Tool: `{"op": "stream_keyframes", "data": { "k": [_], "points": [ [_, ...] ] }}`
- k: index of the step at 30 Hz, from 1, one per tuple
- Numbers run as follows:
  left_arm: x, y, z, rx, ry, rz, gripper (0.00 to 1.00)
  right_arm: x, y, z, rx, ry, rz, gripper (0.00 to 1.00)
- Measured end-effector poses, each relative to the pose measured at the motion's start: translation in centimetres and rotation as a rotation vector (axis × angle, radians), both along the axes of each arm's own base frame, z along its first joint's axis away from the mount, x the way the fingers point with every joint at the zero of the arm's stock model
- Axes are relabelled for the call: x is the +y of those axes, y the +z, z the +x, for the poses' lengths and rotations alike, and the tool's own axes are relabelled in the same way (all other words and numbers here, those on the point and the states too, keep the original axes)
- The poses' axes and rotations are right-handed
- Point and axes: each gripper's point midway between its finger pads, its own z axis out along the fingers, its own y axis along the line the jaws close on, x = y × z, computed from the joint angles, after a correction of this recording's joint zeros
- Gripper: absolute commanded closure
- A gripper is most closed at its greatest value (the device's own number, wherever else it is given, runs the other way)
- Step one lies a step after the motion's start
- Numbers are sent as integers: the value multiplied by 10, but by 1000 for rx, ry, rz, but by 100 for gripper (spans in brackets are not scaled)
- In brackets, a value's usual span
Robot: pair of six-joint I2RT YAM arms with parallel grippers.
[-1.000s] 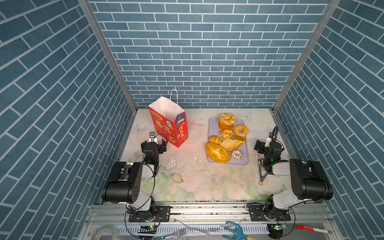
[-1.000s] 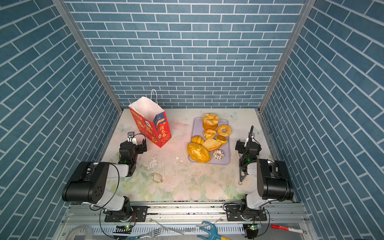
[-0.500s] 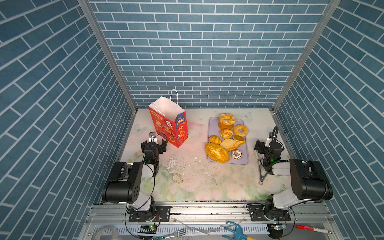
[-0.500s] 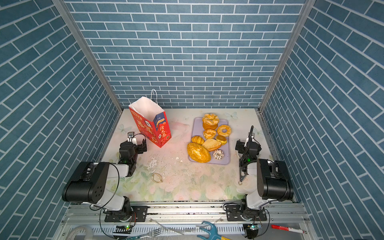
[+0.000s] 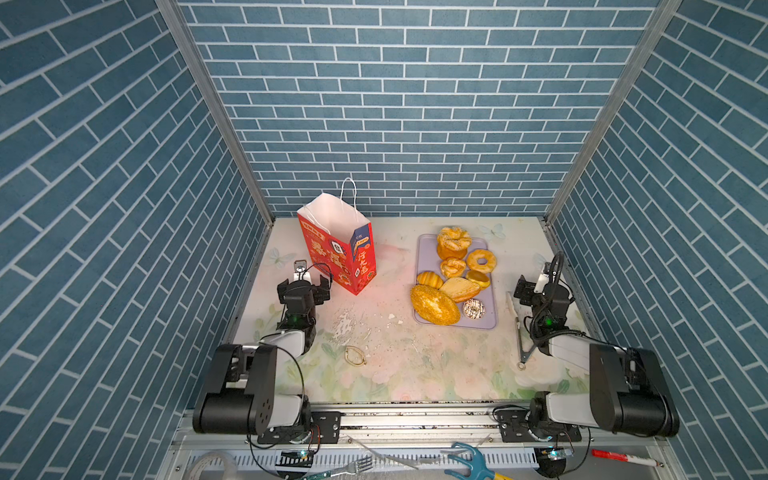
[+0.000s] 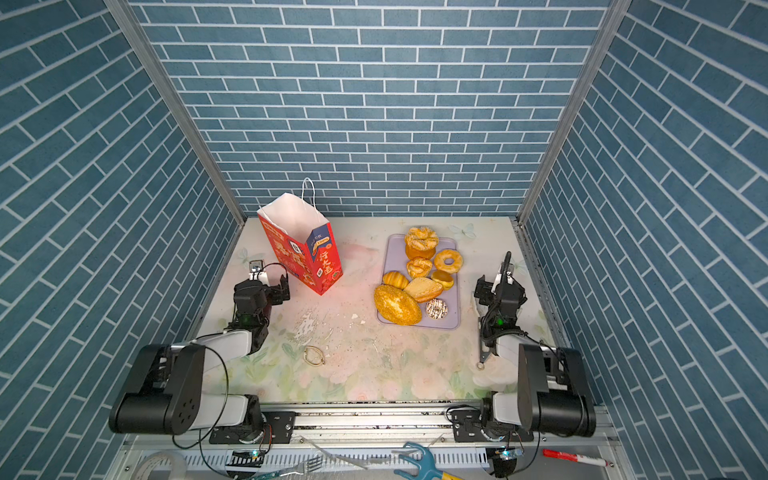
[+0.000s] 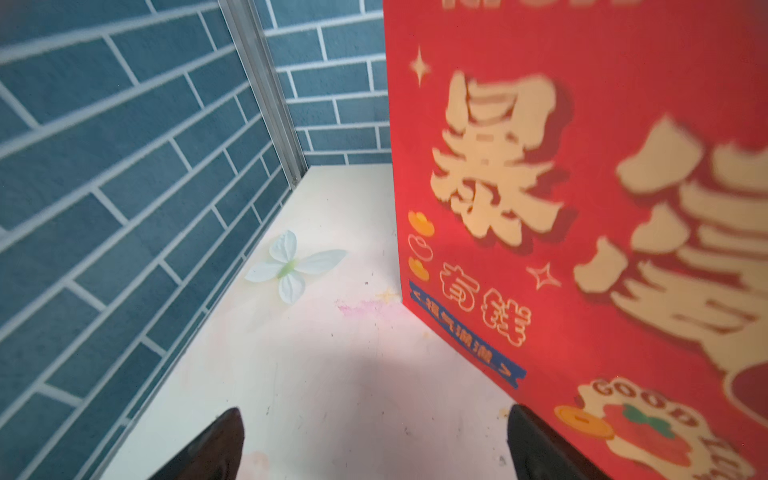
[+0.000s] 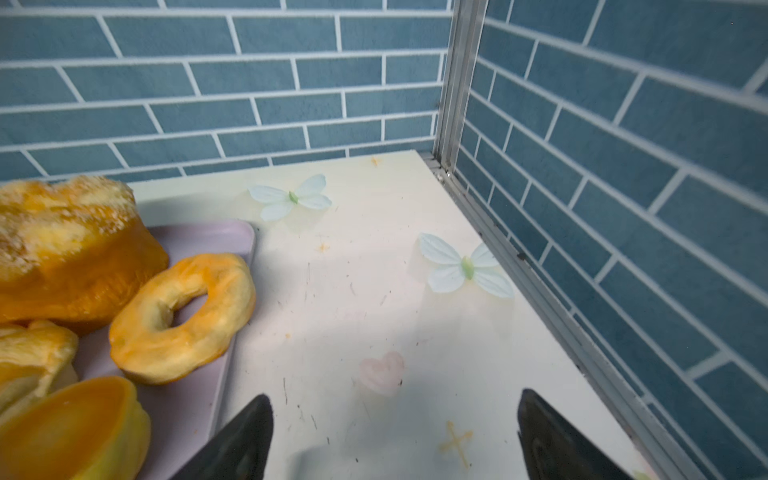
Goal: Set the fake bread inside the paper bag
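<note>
Table (image 5: 436,374) bears paper bag (image 5: 338,253), lilac tray (image 5: 426,253), tongs (image 5: 518,332).

Robot lab test cell, staged rather than lived in. 3 blue brick-print wall panels (image 5: 395,104), joined by aluminium corner posts (image 5: 218,112), box in a floral tabletop (image 5: 436,374). Left arm (image 5: 266,374) and right arm (image 5: 602,374) are bolted to a metal rail (image 5: 415,415) along its near edge.

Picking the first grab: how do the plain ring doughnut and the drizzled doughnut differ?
The plain ring doughnut is golden and bare; the drizzled doughnut is white with dark stripes. The plain ring doughnut looks bigger, the drizzled doughnut smaller. Both rest on the lilac tray, untouched.
</note>
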Motion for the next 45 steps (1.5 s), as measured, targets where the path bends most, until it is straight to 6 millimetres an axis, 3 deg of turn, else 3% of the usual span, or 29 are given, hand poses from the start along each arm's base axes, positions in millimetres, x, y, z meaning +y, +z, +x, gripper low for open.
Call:
{"op": "stream_keyframes", "data": {
  "k": [5,9,14,19,24,32,37,45],
  "points": [
    [1,49,-4,-21,18,-39,0,0,48,8,3,-10,15,12],
    [1,85,-20,-41,24,-70,0,11,80,16,38,26,46,17],
    [-4,118,-42,-35,3,-117,1,42,82,17,159,136,86,19],
    [-14,149,-48,-8,-39,-175,0,81,76,14,271,251,102,19],
    [-27,165,-55,45,-95,-244,0,120,89,17,336,347,106,22],
    [-53,217,-54,73,-144,-367,7,173,92,21,434,470,104,23],
    [-69,224,-35,131,-135,-390,10,201,83,19,486,525,93,25],
    [-68,215,27,214,-5,-382,16,228,61,14,561,581,75,29]
  ]
}}
